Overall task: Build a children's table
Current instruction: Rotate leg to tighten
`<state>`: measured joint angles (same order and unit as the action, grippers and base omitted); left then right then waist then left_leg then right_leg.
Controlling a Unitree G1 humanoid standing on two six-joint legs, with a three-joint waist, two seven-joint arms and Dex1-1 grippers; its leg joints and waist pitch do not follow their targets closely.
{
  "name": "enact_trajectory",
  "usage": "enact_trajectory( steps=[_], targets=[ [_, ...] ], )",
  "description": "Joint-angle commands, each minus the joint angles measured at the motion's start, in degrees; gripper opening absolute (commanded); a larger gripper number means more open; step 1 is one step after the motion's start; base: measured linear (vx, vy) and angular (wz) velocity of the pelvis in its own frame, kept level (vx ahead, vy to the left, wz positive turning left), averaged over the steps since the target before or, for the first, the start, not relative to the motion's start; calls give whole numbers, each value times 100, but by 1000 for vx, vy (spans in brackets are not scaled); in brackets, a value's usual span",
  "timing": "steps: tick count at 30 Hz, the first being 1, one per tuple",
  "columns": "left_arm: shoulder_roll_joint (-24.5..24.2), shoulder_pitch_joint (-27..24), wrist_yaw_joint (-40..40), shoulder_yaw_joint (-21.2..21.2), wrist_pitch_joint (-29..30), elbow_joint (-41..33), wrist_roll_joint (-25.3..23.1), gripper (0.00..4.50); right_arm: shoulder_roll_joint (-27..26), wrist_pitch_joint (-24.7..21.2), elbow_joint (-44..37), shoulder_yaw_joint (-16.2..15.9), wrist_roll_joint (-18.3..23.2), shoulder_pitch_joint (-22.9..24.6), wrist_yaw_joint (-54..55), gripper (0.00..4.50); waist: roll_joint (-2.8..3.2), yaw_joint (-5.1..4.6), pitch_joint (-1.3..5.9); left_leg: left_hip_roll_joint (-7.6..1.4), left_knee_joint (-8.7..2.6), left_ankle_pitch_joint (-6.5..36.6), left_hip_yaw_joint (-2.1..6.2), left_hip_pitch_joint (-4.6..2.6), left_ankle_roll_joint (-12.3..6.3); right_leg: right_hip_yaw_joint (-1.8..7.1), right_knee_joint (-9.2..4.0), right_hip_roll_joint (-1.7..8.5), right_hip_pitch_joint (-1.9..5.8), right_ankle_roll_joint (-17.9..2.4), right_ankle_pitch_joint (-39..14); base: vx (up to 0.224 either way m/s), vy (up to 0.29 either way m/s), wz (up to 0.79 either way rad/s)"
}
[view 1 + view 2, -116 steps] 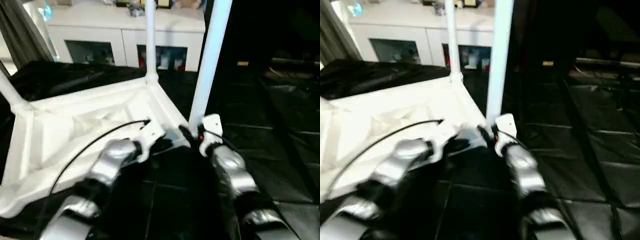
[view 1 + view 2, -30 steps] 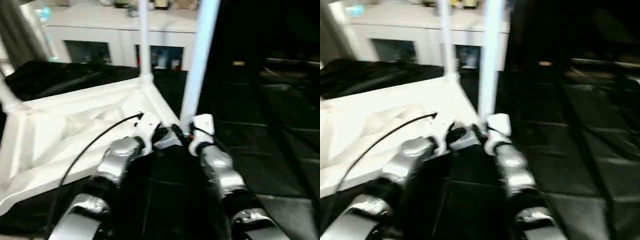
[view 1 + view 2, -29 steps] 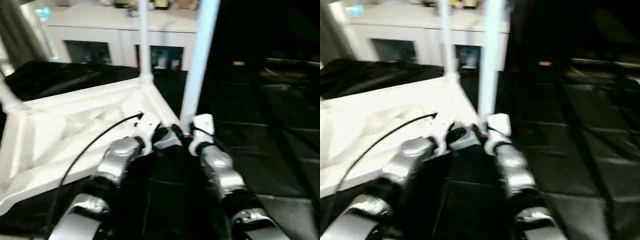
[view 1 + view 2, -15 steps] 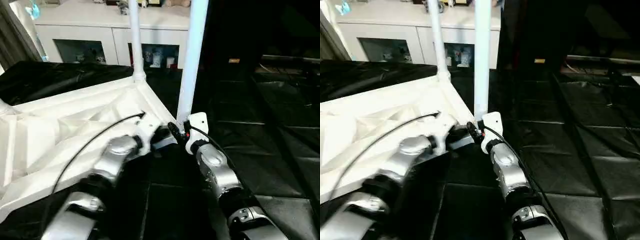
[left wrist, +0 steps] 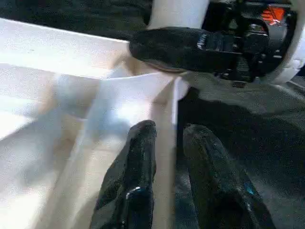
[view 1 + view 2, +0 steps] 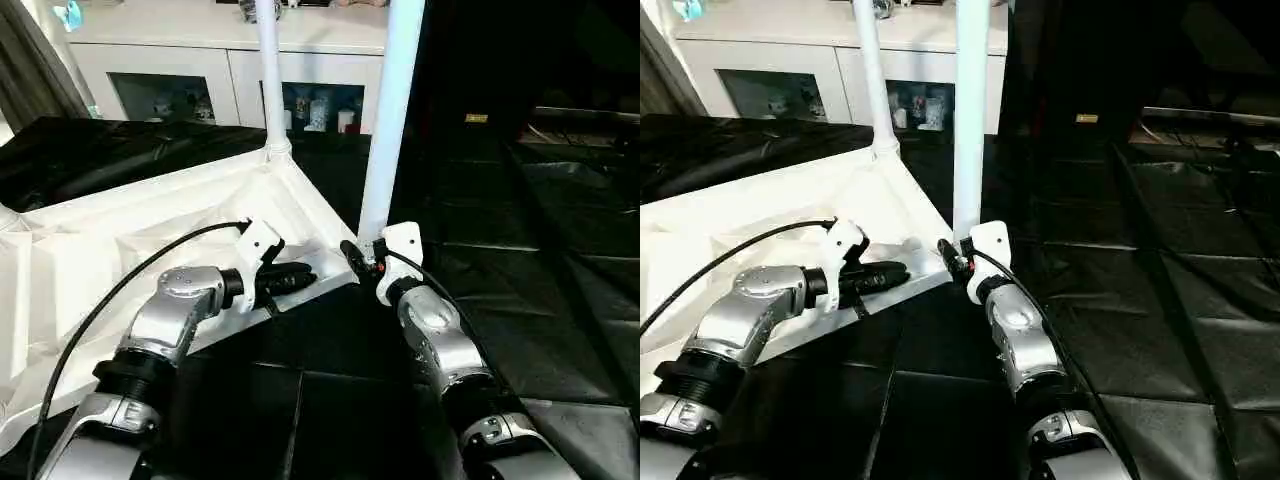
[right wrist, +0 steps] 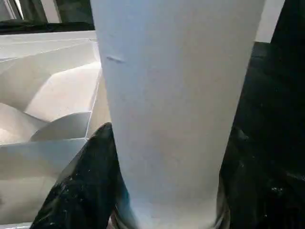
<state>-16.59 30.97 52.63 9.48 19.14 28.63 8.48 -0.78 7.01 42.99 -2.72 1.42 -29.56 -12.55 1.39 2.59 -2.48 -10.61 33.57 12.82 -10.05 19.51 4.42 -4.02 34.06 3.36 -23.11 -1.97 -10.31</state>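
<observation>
The children's table (image 6: 130, 240) lies upside down on the big black-sheeted table (image 6: 560, 290), its rimmed underside facing up. At least three legs stand upright from its corner sockets, among them a far leg (image 6: 268, 70) at the back corner and a near leg (image 6: 390, 110) at the corner closest to the robot. Behind stands a white glass-door cabinet (image 6: 190, 85) with small items on its shelves. A black cable (image 6: 120, 275) arcs over the tabletop to the left wrist.

The right gripper (image 7: 162, 191) is closed round the base of the near leg, one black finger (image 7: 88, 186) on each side, the forearm angled up from below. The left gripper (image 6: 290, 278) lies level, pointing toward the near corner. Its two fingers (image 5: 136, 176) stand slightly parted, straddling the tabletop's rim without clamping it. The near leg and the right gripper stand directly ahead of the left gripper.
</observation>
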Motion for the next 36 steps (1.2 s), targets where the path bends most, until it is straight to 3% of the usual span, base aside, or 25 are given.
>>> enact_trajectory(
  steps=[1, 6, 10, 15, 19, 36],
  targets=[
    [19, 164, -32, 91, 111, 5, -89, 152, 7, -168, 174, -86, -111, 124, -5, 257, 74, 5, 298, -252, -425, 788, 70, 16, -162, 329, -361, 494, 325, -1303, -837, 0, 0, 0],
    [109, 446, -282, 307, 417, 239, -356, 195, 6, -167, 97, -114, -143, 195, -4, 257, 73, 1, 311, -235, -398, 622, 72, 42, -226, 326, -337, 496, 363, -1356, -571, 0, 0, 0],
    [104, 613, -445, 472, 603, 486, -624, 218, 4, -168, 54, -113, -136, 230, -6, 257, 107, 2, 322, -227, -381, 486, 78, 43, -308, 313, -323, 486, 367, -1381, -394, 0, 0, 0],
    [97, 638, -505, 545, 791, 576, -707, 254, -4, -170, 20, -141, -156, 259, -9, 257, 136, 13, 314, -230, -381, 585, 81, 42, -288, 311, -339, 498, 369, -1425, -545, 0, 0, 0],
    [147, 621, -498, 491, 808, 600, -646, 279, 1, -197, -32, -148, -152, 301, -8, 257, 125, 21, 318, -224, -374, 548, 80, 51, -329, 312, -346, 501, 376, -1416, -582, 0, 0, 0],
    [270, 511, -243, 601, 912, 450, -615, 127, -11, -287, -63, -171, -231, 351, -11, 257, 139, 28, 315, -233, -385, 589, 83, 44, -349, 306, -368, 499, 357, -1364, -739, 0, 0, 0]
  ],
)
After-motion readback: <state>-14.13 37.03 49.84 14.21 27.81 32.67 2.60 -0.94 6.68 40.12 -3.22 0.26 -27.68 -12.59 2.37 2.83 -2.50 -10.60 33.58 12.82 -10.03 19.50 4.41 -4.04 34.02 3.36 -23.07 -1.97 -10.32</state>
